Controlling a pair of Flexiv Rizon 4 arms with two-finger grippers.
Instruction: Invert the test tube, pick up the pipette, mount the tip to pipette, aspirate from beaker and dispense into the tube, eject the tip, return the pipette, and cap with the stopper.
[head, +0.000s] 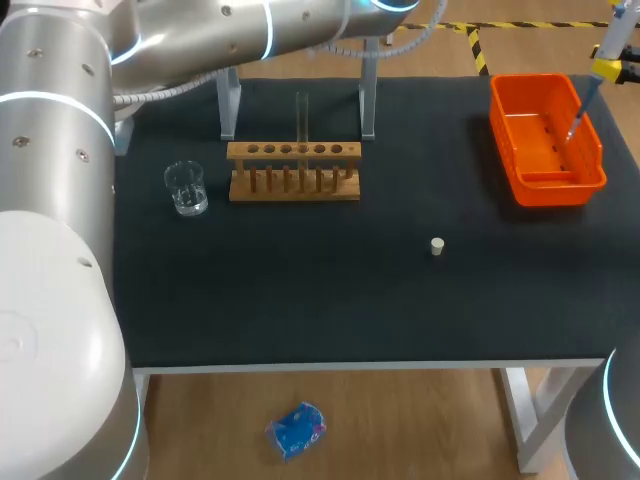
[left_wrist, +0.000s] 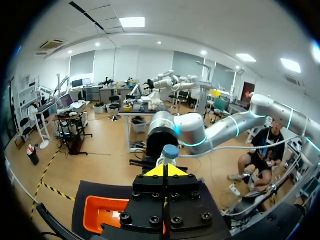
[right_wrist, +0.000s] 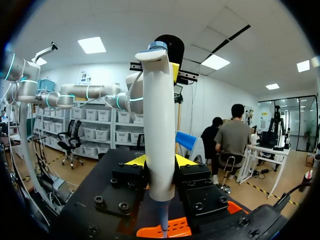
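Note:
My right gripper (right_wrist: 160, 161) is shut on a white pipette (right_wrist: 159, 125) with a blue top, held upright. Its thin lower end (head: 578, 118) hangs over the orange tray (head: 545, 175) at the table's back right. The right gripper (head: 610, 68) shows at the picture's upper right edge. My left gripper (left_wrist: 167, 171) is shut and empty; it hovers above the tray (left_wrist: 100, 212), facing the pipette's blue top (left_wrist: 170, 150). A glass test tube (head: 301, 118) stands upright in the wooden rack (head: 293, 172). Left of the rack sits the glass beaker (head: 186, 188). The small white stopper (head: 437, 246) lies mid-table.
Two metal posts (head: 229, 105) of a stand rise behind the rack. My left arm (head: 250, 30) crosses the back of the table high up.

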